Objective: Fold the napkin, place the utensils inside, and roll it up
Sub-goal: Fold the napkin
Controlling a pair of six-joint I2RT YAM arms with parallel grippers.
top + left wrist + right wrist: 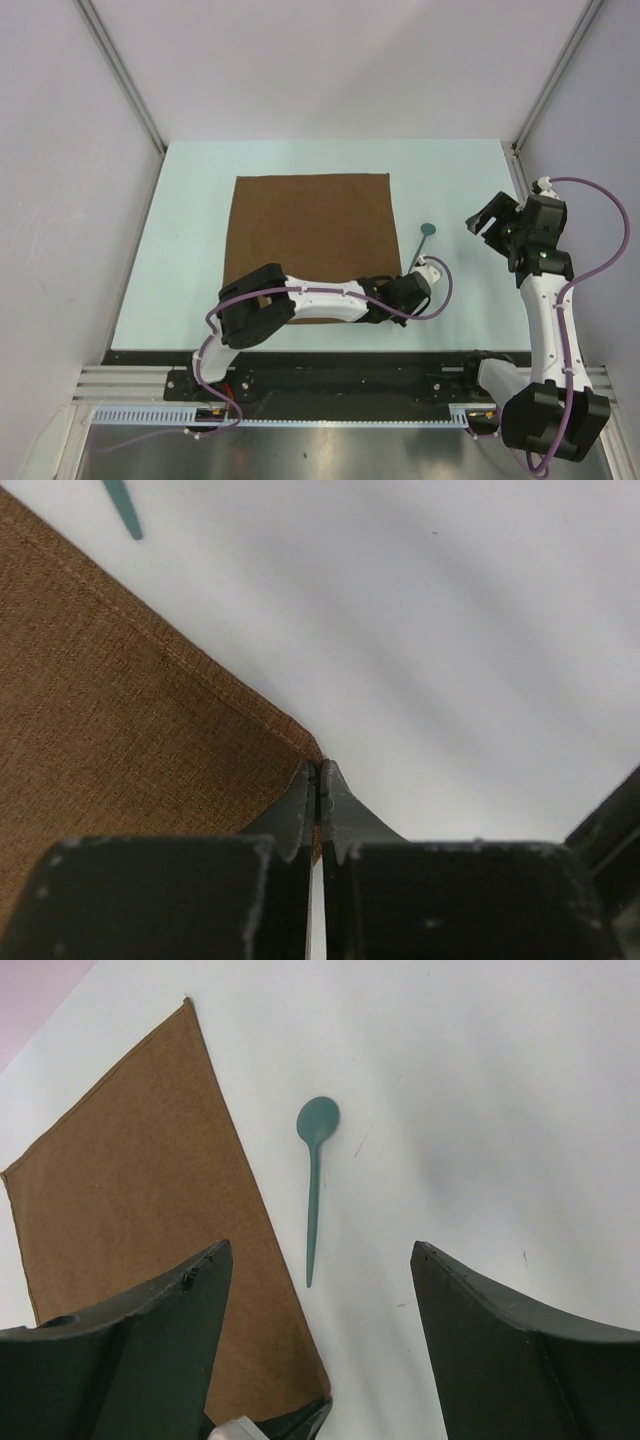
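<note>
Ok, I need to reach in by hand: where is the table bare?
Bare: left of the napkin to the table edge, beyond its far edge, and right of the spoon, under the right gripper. Crowded: the napkin's near right corner, pinched by the left gripper.

Left jaws pinching napkin (120,710) corner, teal utensil tip (124,508)

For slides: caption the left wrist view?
Left pincer shut on a corner of the napkin; teal spoon handle beyond.
</note>
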